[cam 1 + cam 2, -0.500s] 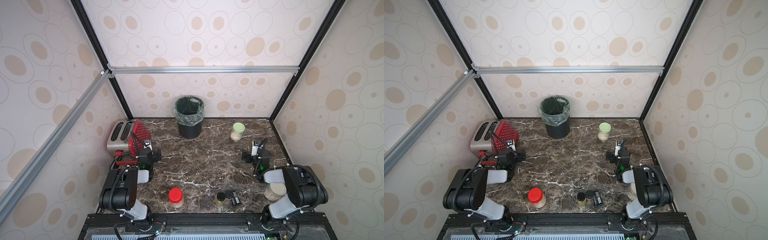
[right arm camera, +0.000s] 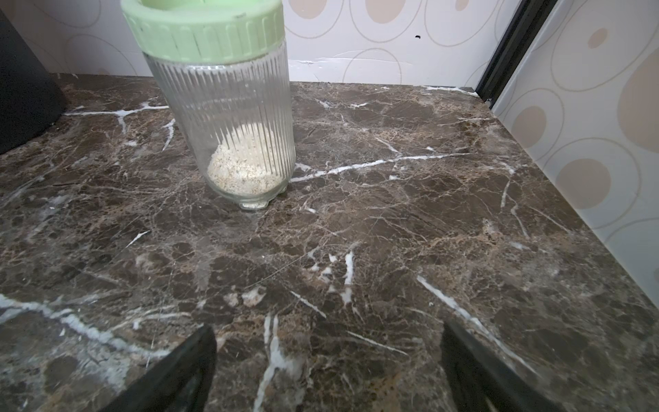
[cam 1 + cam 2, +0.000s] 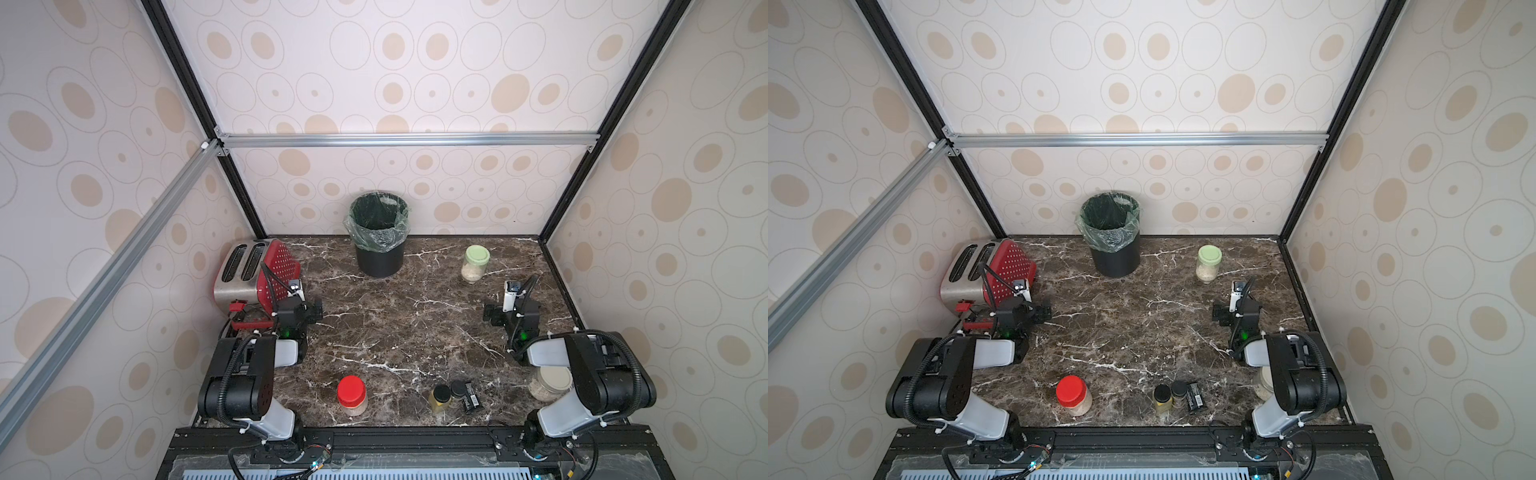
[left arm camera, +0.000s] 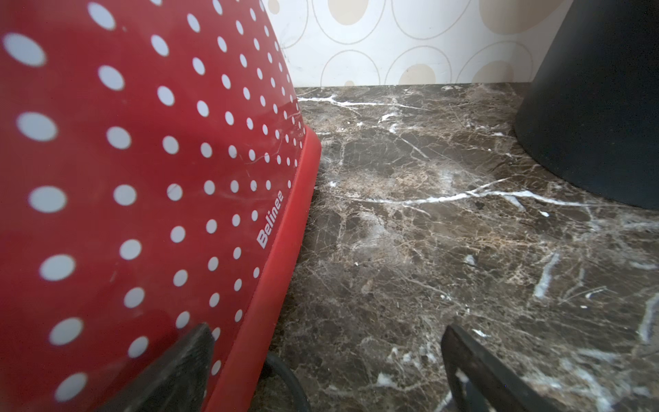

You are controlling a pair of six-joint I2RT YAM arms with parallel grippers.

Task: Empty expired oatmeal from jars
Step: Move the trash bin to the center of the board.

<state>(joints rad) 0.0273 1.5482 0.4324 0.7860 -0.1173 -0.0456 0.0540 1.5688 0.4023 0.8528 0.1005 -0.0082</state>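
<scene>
Three clear jars stand on the marble table. The green-lidded jar point(image 3: 476, 264) point(image 3: 1208, 264) is at the back right, with pale oatmeal point(image 2: 246, 164) in its bottom. At the front stands the red-lidded jar point(image 3: 352, 395) point(image 3: 1073, 395). The beige-lidded jar point(image 3: 548, 382) at the front right is partly hidden by the right arm. My right gripper point(image 3: 513, 311) point(image 2: 326, 356) is open and empty, low over the table a short way in front of the green-lidded jar. My left gripper point(image 3: 298, 309) point(image 4: 326, 356) is open and empty beside the toaster.
A black trash bin point(image 3: 379, 232) with a clear liner stands at the back centre. A red dotted toaster point(image 3: 253, 270) point(image 4: 142, 178) fills the back left, close to my left fingers. Two small black-capped bottles point(image 3: 446, 395) and a small black item point(image 3: 471, 397) sit at the front.
</scene>
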